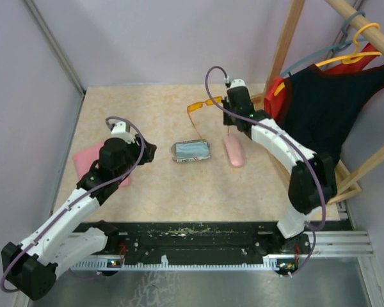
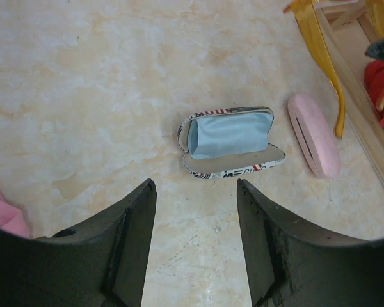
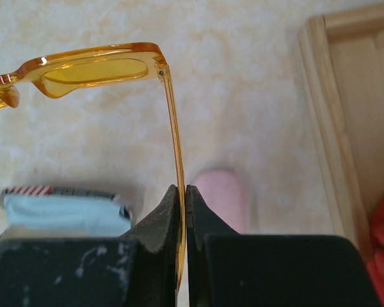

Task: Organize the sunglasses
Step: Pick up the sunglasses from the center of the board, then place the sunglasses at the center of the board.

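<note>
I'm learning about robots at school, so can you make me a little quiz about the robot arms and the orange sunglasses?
1. True or false: the right gripper is pinching one thin arm of the orange sunglasses, which hang above the table.
2. Pick one: the printed glasses case with the blue lining is A) open, B) shut, C) held by a gripper.
3. Fill the gap: the left gripper has its jaws ____ and holds nothing.

Key: 1 true. 2 A. 3 open.
</note>
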`<move>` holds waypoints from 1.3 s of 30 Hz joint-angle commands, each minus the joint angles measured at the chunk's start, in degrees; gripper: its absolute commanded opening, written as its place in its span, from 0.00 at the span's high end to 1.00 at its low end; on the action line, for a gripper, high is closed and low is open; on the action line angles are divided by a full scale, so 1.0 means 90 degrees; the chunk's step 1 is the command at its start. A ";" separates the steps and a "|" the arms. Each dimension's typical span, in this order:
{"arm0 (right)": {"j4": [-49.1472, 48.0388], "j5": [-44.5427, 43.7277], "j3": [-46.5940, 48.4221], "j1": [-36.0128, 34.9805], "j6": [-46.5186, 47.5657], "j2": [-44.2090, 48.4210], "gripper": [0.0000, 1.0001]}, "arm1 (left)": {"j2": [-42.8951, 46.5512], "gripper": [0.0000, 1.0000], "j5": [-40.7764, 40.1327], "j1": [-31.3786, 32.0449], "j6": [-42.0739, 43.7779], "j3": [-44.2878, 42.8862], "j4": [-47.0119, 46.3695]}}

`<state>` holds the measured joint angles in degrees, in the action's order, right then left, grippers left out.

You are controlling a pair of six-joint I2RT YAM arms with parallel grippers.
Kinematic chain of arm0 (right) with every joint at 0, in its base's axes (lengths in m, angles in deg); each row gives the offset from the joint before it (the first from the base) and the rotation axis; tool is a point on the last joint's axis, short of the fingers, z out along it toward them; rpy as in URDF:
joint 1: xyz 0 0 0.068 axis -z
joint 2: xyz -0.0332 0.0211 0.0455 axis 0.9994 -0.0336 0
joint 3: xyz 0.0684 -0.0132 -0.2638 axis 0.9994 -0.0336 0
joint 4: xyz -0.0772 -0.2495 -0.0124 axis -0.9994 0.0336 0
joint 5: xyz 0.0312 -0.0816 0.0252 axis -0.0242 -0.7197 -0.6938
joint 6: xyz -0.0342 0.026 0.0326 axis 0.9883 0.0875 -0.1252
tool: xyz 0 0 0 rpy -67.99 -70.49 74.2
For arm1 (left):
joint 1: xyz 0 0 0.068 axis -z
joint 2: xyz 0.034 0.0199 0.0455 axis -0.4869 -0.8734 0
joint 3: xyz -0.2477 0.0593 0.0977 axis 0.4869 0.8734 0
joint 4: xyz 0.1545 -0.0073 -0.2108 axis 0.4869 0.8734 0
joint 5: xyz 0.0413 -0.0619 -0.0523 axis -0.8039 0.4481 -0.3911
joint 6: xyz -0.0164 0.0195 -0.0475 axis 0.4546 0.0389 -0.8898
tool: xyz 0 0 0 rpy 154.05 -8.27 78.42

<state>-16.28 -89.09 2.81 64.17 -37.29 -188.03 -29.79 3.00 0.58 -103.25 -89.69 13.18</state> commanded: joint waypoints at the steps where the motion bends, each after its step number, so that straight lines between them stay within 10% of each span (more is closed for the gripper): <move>1: 0.0106 -0.1026 -0.1233 -0.0578 -0.0941 0.1696 1.00 | 0.0349 0.40 -0.0086 -0.0050 -0.0079 0.0148 0.0196; 16: 0.1536 -0.2407 -0.4574 -0.2986 -0.4049 0.4699 1.00 | 0.0781 0.41 0.0158 -0.0043 -0.0370 0.0466 0.0290; 33: 0.0388 -0.2603 -0.5272 -0.3779 -0.5930 0.2971 1.00 | 0.0671 0.42 0.0329 -0.0046 -0.0380 0.0537 0.0165; 39: 0.0481 -0.2675 -0.5027 -0.3790 -0.6133 0.2543 0.86 | 0.0602 0.42 0.0367 -0.0049 -0.0354 0.0512 0.0109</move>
<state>-10.29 -110.62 -46.00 30.80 -89.81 -163.90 -24.17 5.43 0.58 -106.72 -85.16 15.93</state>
